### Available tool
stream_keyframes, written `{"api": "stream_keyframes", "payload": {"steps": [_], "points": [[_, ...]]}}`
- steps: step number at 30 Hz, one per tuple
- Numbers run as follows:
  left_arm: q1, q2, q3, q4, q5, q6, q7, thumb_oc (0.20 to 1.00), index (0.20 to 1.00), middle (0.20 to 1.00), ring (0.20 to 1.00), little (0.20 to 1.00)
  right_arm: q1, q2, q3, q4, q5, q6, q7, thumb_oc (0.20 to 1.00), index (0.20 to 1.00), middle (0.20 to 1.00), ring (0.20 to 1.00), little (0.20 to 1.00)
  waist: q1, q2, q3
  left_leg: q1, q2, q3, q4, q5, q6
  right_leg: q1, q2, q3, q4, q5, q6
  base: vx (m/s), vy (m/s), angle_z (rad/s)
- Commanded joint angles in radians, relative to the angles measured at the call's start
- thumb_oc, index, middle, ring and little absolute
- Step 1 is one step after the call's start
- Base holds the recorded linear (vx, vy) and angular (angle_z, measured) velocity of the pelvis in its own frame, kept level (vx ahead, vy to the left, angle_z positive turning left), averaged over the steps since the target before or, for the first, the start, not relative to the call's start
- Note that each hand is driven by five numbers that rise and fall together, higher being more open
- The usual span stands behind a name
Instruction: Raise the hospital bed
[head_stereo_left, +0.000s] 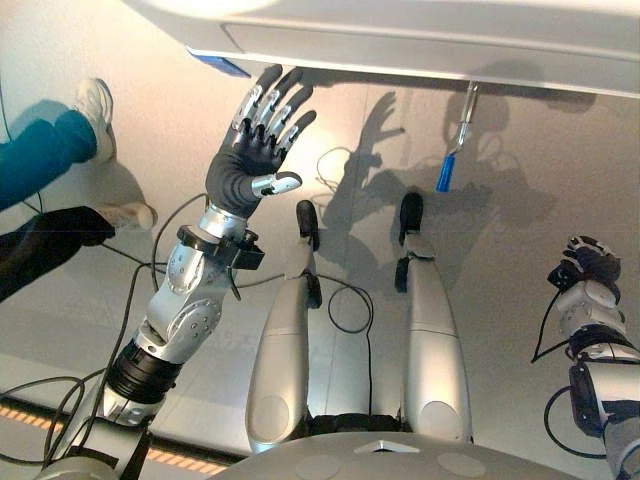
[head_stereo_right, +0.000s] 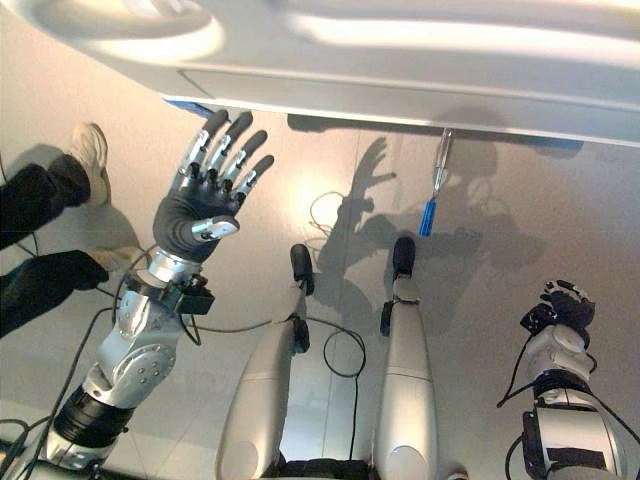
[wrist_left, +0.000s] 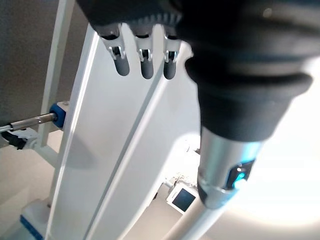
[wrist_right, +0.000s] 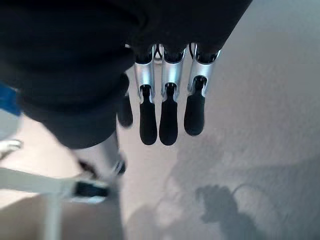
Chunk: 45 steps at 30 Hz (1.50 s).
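Observation:
The white hospital bed (head_stereo_left: 400, 40) spans the far side, with its end panel hanging over the floor. A metal crank with a blue grip (head_stereo_left: 446, 174) hangs down from under the bed's edge, right of centre. My left hand (head_stereo_left: 250, 160) is raised with its palm toward me and its fingers spread straight. It is open, just below the bed's left end and well left of the crank. In the left wrist view its fingers (wrist_left: 145, 62) point along the white bed panel (wrist_left: 115, 150). My right hand (head_stereo_left: 585, 260) hangs low at the right, partly open, with bent fingers (wrist_right: 167, 120) over the floor.
A person's legs (head_stereo_left: 40, 150) in teal and dark trousers, with white shoes (head_stereo_left: 95, 105), stand at the left beside my left arm. A metal rod with a blue end (wrist_left: 50, 117) sticks out from the bed frame in the left wrist view.

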Motion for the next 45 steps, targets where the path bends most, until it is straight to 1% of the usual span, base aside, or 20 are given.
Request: {"api": "stream_keyframes", "payload": {"steps": [1,3,8,9,10,11,12,13,14,15,16,17,19,21,22,25,29,35,38,45], "points": [[0.07,0.014,0.006,0.143,0.126,0.001,-0.054,1.0,1.0,1.0,1.0,1.0,0.089,0.022,-0.002,-0.009,0.007,-0.03,0.023,1.0,1.0,1.0,1.0,1.0,-0.009,-0.036,-0.053,0.057,-0.034,0.004,0.087,-0.133,0.011,0.123,0.029,-0.041,-0.119,0.029,0.057,0.08,-0.032,-0.02],[0.102,-0.005,-0.007,0.303,0.212,0.008,-0.059,1.0,1.0,1.0,1.0,1.0,0.124,0.046,0.001,0.01,-0.021,-0.017,0.031,1.0,1.0,1.0,1.0,1.0,-0.008,-0.043,-0.079,0.11,-0.03,0.001,0.071,-0.133,0.009,0.178,0.03,-0.047,-0.134,0.028,0.06,0.11,-0.028,0.0],[0.154,-0.077,0.014,0.708,0.489,-0.024,-0.006,1.0,1.0,1.0,1.0,1.0,0.256,0.135,0.066,-0.031,-0.144,0.001,0.059,1.0,1.0,1.0,1.0,1.0,-0.007,-0.072,-0.162,0.246,-0.016,-0.001,0.017,-0.124,0.002,0.333,0.044,-0.06,-0.204,0.037,0.068,0.13,-0.027,-0.02],[0.153,-0.077,0.014,0.709,0.49,-0.025,-0.006,1.0,1.0,1.0,1.0,1.0,0.256,0.135,0.066,-0.031,-0.145,0.001,0.059,1.0,1.0,1.0,1.0,1.0,-0.007,-0.072,-0.163,0.245,-0.016,-0.001,0.014,-0.12,0.002,0.332,0.044,-0.06,-0.207,0.042,0.067,0.12,-0.038,0.0],[0.169,-0.106,0.019,0.827,0.591,-0.027,0.024,1.0,1.0,1.0,1.0,1.0,0.297,0.167,0.092,-0.028,-0.188,0.007,0.07,1.0,1.0,1.0,1.0,1.0,-0.006,-0.081,-0.198,0.289,-0.011,-0.001,-0.003,-0.117,0.0,0.382,0.047,-0.067,-0.233,0.042,0.07,0.07,-0.024,-0.01],[0.169,-0.107,0.019,0.829,0.593,-0.029,0.025,1.0,1.0,1.0,1.0,1.0,0.298,0.167,0.092,-0.028,-0.188,0.007,0.07,1.0,1.0,1.0,1.0,1.0,-0.006,-0.08,-0.196,0.294,-0.011,-0.002,-0.006,-0.116,-0.001,0.387,0.047,-0.068,-0.235,0.042,0.07,0.16,-0.035,-0.02],[0.17,-0.144,0.033,0.96,0.681,-0.018,0.059,1.0,1.0,1.0,1.0,1.0,0.321,0.193,0.114,-0.003,-0.239,0.02,0.08,1.0,1.0,1.0,1.0,1.0,-0.003,-0.083,-0.235,0.343,-0.005,0.002,-0.029,-0.112,-0.005,0.44,0.047,-0.076,-0.261,0.042,0.072,0.09,-0.011,0.01],[0.17,-0.146,0.033,0.962,0.682,-0.02,0.06,1.0,1.0,1.0,1.0,1.0,0.321,0.193,0.115,-0.003,-0.239,0.02,0.079,1.0,1.0,1.0,1.0,1.0,-0.004,-0.083,-0.233,0.347,-0.005,0.002,-0.031,-0.111,-0.005,0.444,0.047,-0.077,-0.263,0.043,0.072,0.13,-0.023,0.05],[0.167,-0.172,0.054,1.072,0.758,-0.003,0.1,1.0,1.0,1.0,1.0,1.0,0.335,0.214,0.15,-0.002,-0.303,0.03,0.08,1.0,1.0,1.0,1.0,1.0,-0.003,-0.09,-0.271,0.393,0.005,0.008,-0.056,-0.105,-0.009,0.491,0.047,-0.082,-0.29,0.048,0.075,0.04,-0.013,0.06],[0.167,-0.173,0.055,1.074,0.759,-0.004,0.101,1.0,1.0,1.0,1.0,1.0,0.335,0.213,0.15,-0.002,-0.303,0.03,0.08,1.0,1.0,1.0,1.0,1.0,-0.003,-0.09,-0.269,0.397,0.005,0.009,-0.059,-0.105,-0.009,0.495,0.047,-0.082,-0.292,0.048,0.075,0.05,-0.014,0.02],[0.165,-0.186,0.062,1.109,0.773,-0.004,0.111,1.0,1.0,1.0,1.0,1.0,0.339,0.218,0.16,0.022,-0.328,0.039,0.084,1.0,1.0,1.0,1.0,1.0,-0.003,-0.091,-0.287,0.421,0.007,0.009,-0.07,-0.103,-0.01,0.516,0.047,-0.085,-0.302,0.051,0.076,0.07,-0.013,-0.06],[0.17,-0.213,0.081,1.185,0.797,0.007,0.12,1.0,1.0,1.0,1.0,1.0,0.358,0.23,0.197,0.049,-0.407,0.055,0.096,1.0,1.0,1.0,1.0,1.0,0.001,-0.097,-0.325,0.469,0.011,0.011,-0.099,-0.103,-0.01,0.563,0.049,-0.095,-0.329,0.052,0.079,0.09,-0.018,-0.05],[0.182,-0.231,0.102,1.227,0.813,0.014,0.122,1.0,1.0,1.0,1.0,1.0,0.388,0.238,0.233,0.029,-0.477,0.066,0.102,1.0,1.0,1.0,1.0,1.0,0.004,-0.103,-0.36,0.519,0.016,0.015,-0.125,-0.102,-0.009,0.608,0.053,-0.095,-0.347,0.055,0.082,0.07,-0.019,0.0],[0.186,-0.239,0.11,1.237,0.822,0.014,0.126,1.0,1.0,1.0,1.0,1.0,0.4,0.243,0.238,0.054,-0.502,0.071,0.106,1.0,1.0,1.0,1.0,1.0,0.006,-0.105,-0.372,0.547,0.015,0.016,-0.137,-0.102,-0.008,0.634,0.054,-0.097,-0.356,0.053,0.083,0.05,-0.011,-0.01],[0.189,-0.258,0.129,1.276,0.826,0.02,0.131,1.0,1.0,1.0,1.0,1.0,0.416,0.26,0.253,0.06,-0.537,0.078,0.109,1.0,1.0,1.0,1.0,1.0,0.007,-0.109,-0.4,0.586,0.014,0.022,-0.149,-0.11,-0.004,0.672,0.056,-0.095,-0.369,0.052,0.085,0.05,-0.009,-0.01],[0.194,-0.274,0.136,1.289,0.825,0.031,0.132,1.0,1.0,1.0,1.0,1.0,0.422,0.27,0.255,0.086,-0.565,0.088,0.109,1.0,1.0,1.0,1.0,1.0,0.006,-0.113,-0.416,0.618,0.014,0.025,-0.156,-0.115,-0.002,0.708,0.056,-0.095,-0.383,0.05,0.084,0.03,-0.007,-0.02],[0.198,-0.311,0.13,1.319,0.84,0.045,0.135,1.0,1.0,1.0,1.0,1.0,0.426,0.297,0.276,0.131,-0.611,0.108,0.117,1.0,1.0,1.0,1.0,1.0,-0.011,-0.118,-0.459,0.676,0.02,0.042,-0.179,-0.127,0.0,0.761,0.061,-0.089,-0.414,0.05,0.082,0.04,0.002,-0.04],[0.199,-0.329,0.124,1.34,0.845,0.058,0.146,1.0,1.0,1.0,1.0,1.0,0.392,0.319,0.279,0.147,-0.598,0.115,0.096,1.0,1.0,1.0,1.0,1.0,-0.007,-0.122,-0.473,0.706,0.022,0.049,-0.174,-0.14,0.008,0.792,0.061,-0.083,-0.413,0.042,0.077,0.03,0.0,-0.11],[0.203,-0.339,0.126,1.354,0.852,0.064,0.155,1.0,1.0,1.0,1.0,1.0,0.398,0.325,0.288,0.155,-0.621,0.118,0.095,1.0,1.0,1.0,1.0,1.0,-0.005,-0.125,-0.481,0.736,0.025,0.054,-0.175,-0.152,0.011,0.825,0.063,-0.084,-0.421,0.032,0.073,0.06,0.008,-0.02],[0.207,-0.347,0.119,1.351,0.852,0.062,0.155,1.0,1.0,1.0,1.0,1.0,0.395,0.325,0.288,0.157,-0.618,0.115,0.092,1.0,1.0,1.0,1.0,1.0,-0.004,-0.129,-0.484,0.746,0.027,0.053,-0.164,-0.162,0.013,0.834,0.064,-0.078,-0.412,0.024,0.069,0.0,0.0,0.0]]}}
